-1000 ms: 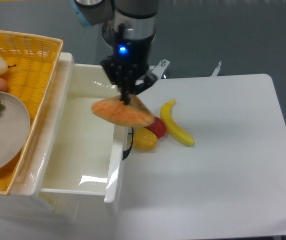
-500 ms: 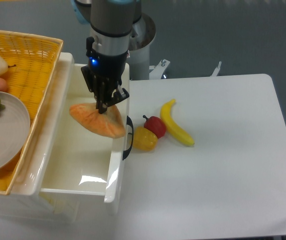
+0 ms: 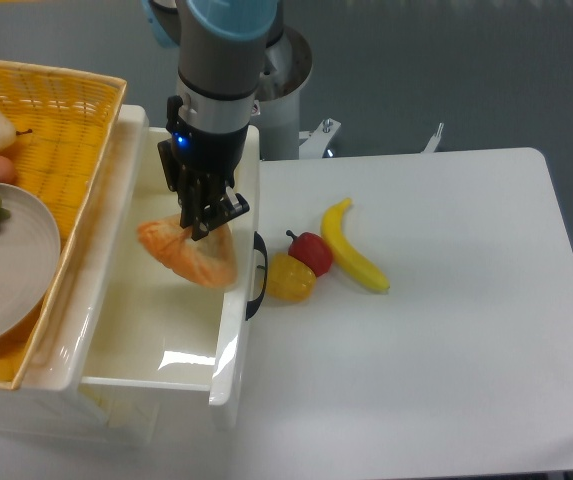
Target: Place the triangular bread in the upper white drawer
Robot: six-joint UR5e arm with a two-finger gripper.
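The triangular bread (image 3: 190, 257) is a flat orange-brown wedge, hanging tilted over the inside of the upper white drawer (image 3: 156, 330), near its right wall. My gripper (image 3: 199, 222) points down at a slant and is shut on the bread's upper edge. The drawer is pulled out, glossy white, with a black curved handle (image 3: 259, 275) on its right side. The fingertips are partly hidden by the bread.
A yellow woven basket (image 3: 56, 120) sits left of the drawer, holding a grey plate (image 3: 6, 270) and some fruit. On the white table right of the handle lie a yellow-orange pepper (image 3: 290, 278), a red pepper (image 3: 313, 252) and a banana (image 3: 351, 258).
The gripper carried the bread leftward from above the drawer's right wall to over its interior, then a little lower. The bread now hangs more steeply tilted.
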